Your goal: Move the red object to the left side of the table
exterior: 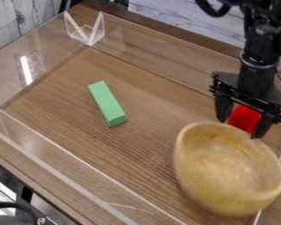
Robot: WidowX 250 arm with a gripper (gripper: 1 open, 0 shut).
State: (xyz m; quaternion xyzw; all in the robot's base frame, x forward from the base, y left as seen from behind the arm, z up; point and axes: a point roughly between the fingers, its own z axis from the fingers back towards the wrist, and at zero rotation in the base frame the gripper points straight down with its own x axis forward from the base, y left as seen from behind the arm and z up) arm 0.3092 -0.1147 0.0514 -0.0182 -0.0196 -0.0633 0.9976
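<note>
The red object (244, 117) is a small red toy fruit lying on the right side of the brown wood-grain table (154, 83), just behind the wooden bowl. My gripper (245, 115) hangs straight down over it, open, with one dark finger on each side of the fruit. Whether the fingers (220, 99) touch the fruit I cannot tell. The fruit's upper part is hidden by the gripper body.
A round light wooden bowl (231, 169) sits at the front right, its far rim close under the gripper. A green rectangular block (106, 103) lies left of centre. Low clear acrylic walls (38, 141) edge the table, and a clear stand (84, 29) is at the back left.
</note>
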